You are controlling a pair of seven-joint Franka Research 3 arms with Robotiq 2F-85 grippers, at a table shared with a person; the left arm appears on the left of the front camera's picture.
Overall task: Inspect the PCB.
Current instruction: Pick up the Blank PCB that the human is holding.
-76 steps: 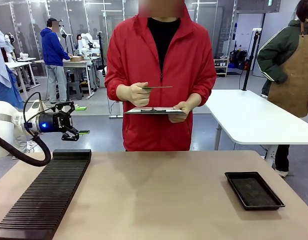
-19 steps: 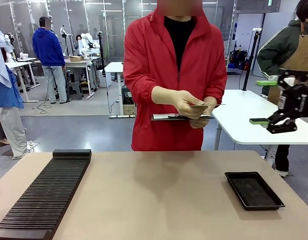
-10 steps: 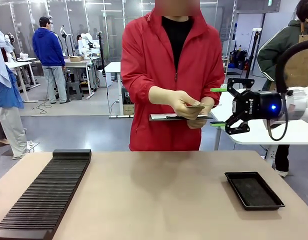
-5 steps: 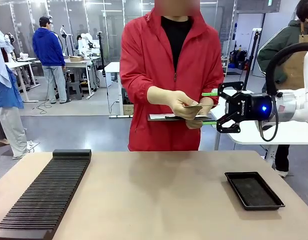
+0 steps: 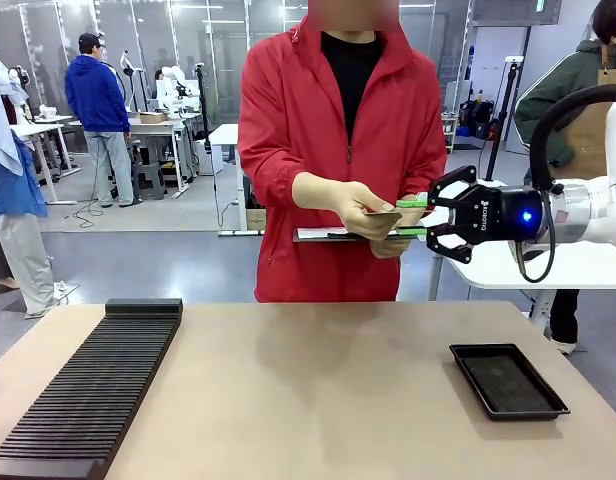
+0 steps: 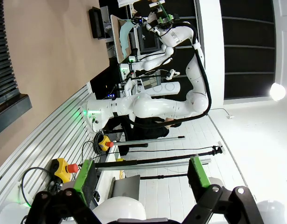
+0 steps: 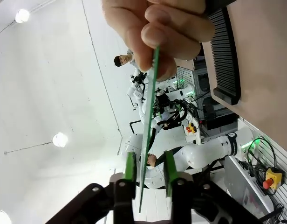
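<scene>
Handover step, centre right of frame: the right gripper (image 5: 414, 216) straddles the PCB (image 5: 386, 214) held in the person's hand (image 5: 356, 207), jaws slightly apart, not yet clamped. Next, you should close squarely on its free edge.

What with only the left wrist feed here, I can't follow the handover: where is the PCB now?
Observer: In the front view the person's hand holds the PCB flat at chest height, just over a clipboard.
Operator: And the right gripper?
Observer: The right gripper comes in from the side, with one finger above the PCB's free end and one below it.
Operator: Clamped on it?
Observer: Not by the right wrist view: the board runs edge-on between the pads, with a gap showing on each side.
</scene>
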